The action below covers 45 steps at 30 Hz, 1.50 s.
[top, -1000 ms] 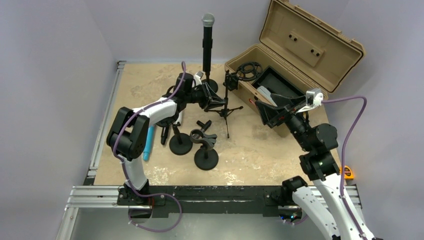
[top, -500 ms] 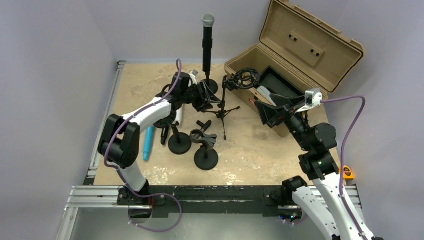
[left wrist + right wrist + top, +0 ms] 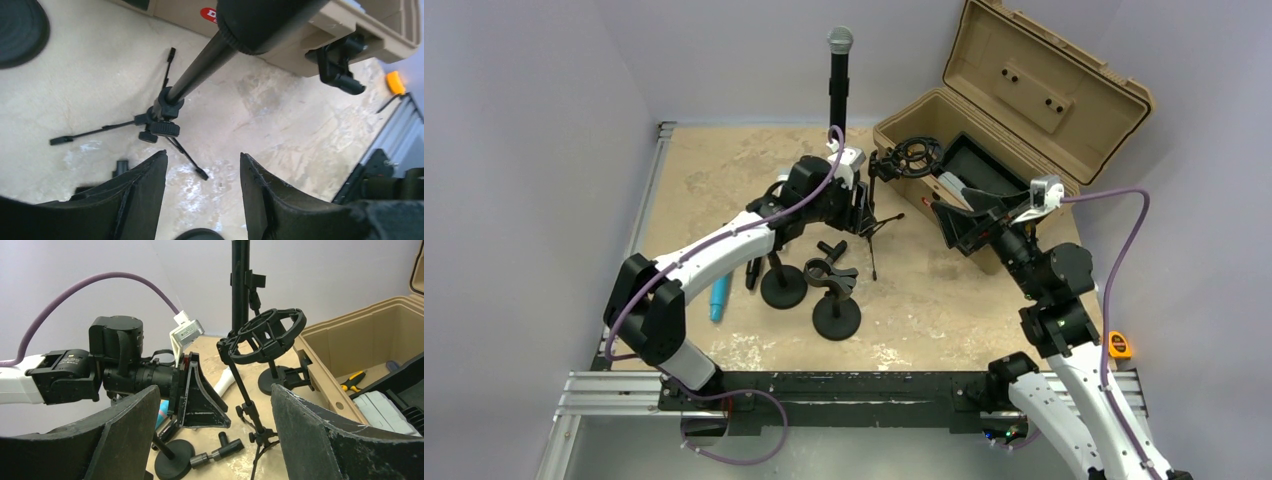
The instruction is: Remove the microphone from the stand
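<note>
Left fingers [image 3: 135,200] newly apart and empty, microphone [image 3: 838,75] upright close behind them, untouched

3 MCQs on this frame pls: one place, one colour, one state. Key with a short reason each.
1. Where is the microphone?
A. Inside the case
B. Upright on its stand at the back of the table
C. In a gripper

2. What colour is the case?
A. Tan
B. Red
C. White

3. How do the jaws of the left gripper stand?
A. Shut on the microphone
B. Shut on nothing
C. Open, nothing between them

Key:
1 B, the microphone stands upright in its stand, clear of both grippers.
2 A, the walls and lid are tan.
3 C, the left wrist view shows the fingers apart, with only the table between them.
</note>
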{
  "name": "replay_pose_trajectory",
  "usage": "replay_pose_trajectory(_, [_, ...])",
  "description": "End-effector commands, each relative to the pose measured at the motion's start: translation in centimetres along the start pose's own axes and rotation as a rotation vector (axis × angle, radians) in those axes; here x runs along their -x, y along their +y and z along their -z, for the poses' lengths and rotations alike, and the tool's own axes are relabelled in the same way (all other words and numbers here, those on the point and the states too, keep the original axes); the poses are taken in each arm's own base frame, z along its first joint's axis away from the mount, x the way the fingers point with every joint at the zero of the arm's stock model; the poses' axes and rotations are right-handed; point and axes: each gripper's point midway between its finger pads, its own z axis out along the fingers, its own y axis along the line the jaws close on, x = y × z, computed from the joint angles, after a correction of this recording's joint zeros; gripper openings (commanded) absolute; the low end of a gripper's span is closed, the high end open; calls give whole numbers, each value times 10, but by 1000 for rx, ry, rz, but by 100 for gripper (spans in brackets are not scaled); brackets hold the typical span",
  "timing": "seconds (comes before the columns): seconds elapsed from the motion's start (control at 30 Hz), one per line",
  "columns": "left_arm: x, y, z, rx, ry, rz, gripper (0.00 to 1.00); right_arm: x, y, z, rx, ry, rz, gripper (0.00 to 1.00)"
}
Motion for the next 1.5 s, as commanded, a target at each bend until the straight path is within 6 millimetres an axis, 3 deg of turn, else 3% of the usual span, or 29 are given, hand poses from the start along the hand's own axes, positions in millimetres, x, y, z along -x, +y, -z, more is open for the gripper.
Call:
replay_pose_trajectory(0.0, [19, 18, 0, 72, -56, -200, 53, 11, 3, -2, 6, -40, 3, 80])
replay_pose_trajectory(0.43, [20, 12, -26, 25, -39, -163, 41, 13, 3, -3, 6, -41, 8, 80])
replay_pose_trajectory(0.83, [19, 11, -29, 22, -35, -122, 36, 10, 2, -3, 7, -39, 7, 80])
replay_pose_trajectory(1.13, [10, 13, -35, 16, 3, -73, 6, 9, 3, -3, 8, -38, 5, 80])
replay_pose_trajectory(1.2, [7, 17, -35, 6, 24, -20, 0, 10, 3, -2, 8, -39, 7, 80])
replay_pose_trajectory(1.37, [7, 28, -34, -125, 50, 294, 0, 10, 3, -2, 8, -39, 4, 80])
replay_pose_trajectory(1.47, [18, 23, -32, -205, 28, 410, 0, 9, 2, -2, 7, -37, 5, 80])
